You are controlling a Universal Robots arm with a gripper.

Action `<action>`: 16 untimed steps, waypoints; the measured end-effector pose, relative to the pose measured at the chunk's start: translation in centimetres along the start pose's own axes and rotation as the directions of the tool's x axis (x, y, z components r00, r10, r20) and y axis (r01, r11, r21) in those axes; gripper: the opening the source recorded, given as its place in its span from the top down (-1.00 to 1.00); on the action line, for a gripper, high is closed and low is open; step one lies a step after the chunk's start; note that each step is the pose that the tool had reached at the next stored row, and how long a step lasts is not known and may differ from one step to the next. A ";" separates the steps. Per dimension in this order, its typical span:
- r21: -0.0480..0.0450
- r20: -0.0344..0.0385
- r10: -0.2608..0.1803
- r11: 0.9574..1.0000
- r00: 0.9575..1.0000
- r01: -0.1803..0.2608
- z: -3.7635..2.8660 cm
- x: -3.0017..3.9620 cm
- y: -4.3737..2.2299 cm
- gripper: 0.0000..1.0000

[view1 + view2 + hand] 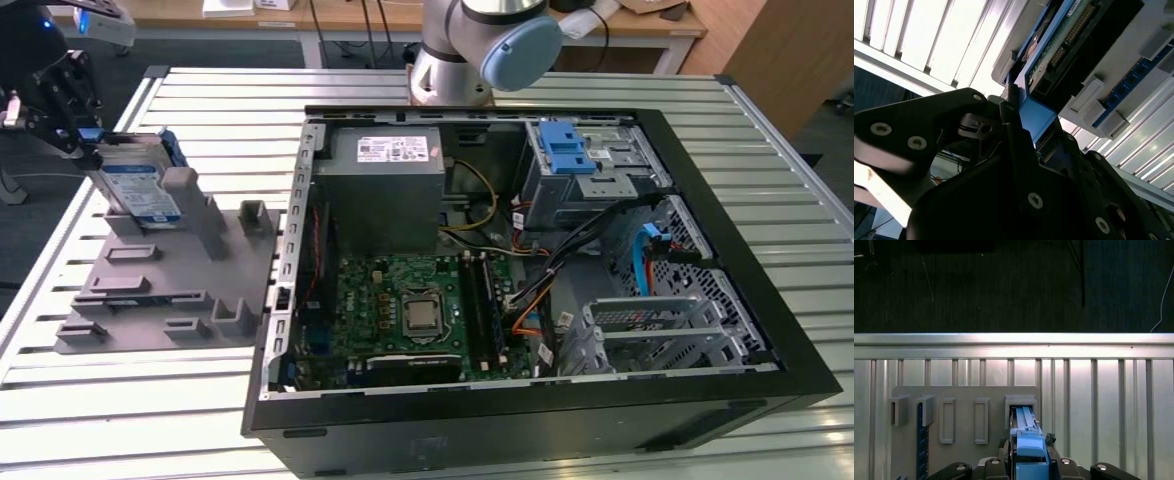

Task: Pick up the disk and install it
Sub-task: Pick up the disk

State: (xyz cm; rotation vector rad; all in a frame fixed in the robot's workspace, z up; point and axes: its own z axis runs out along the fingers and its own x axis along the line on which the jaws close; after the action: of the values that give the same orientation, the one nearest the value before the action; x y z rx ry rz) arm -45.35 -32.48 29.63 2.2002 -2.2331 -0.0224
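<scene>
The disk [138, 190], a silver drive with a blue-and-white label and blue rails, stands on edge in a slot of the grey holder [160, 290] at the exterior view's left. My gripper [83, 135] reaches it from the far left and is closed on its upper blue rail. In the first wrist view the disk's blue rail [1026, 440] sits between the black fingers of the gripper [1029, 460], above the holder's slot [1021, 402]. In the second wrist view the disk [1054, 45] shows its green circuit board, with the gripper [1029, 120] clamped on the blue rail.
An open black computer case [747, 250] lies on the slatted metal table [160, 420]. It holds a grey power supply [380, 190], a motherboard [414, 310] and a metal cage with a blue latch [574, 150]. The arm's base [467, 50] stands behind the case.
</scene>
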 end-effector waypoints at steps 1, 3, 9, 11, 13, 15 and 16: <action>0.000 0.000 0.000 1.000 1.000 0.000 -0.10 0.00 0.00 0.26; 0.000 0.000 0.000 1.000 1.000 0.000 -0.37 0.00 0.01 0.26; 0.000 0.000 0.000 1.000 1.000 0.000 -1.24 -0.01 0.02 0.26; 0.000 0.000 0.000 1.000 1.000 0.000 -1.47 -0.01 0.02 0.26; 0.000 0.000 0.000 1.000 1.000 0.000 -1.74 -0.01 0.03 0.26; 0.000 0.000 0.000 1.000 1.000 0.000 -1.80 -0.01 0.03 0.26; 0.000 0.000 0.000 1.000 1.000 0.000 -1.80 -0.01 0.03 0.26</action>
State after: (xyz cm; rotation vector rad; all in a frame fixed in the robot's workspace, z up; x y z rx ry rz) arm -45.35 -32.48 31.43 2.2003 -2.2332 -0.0223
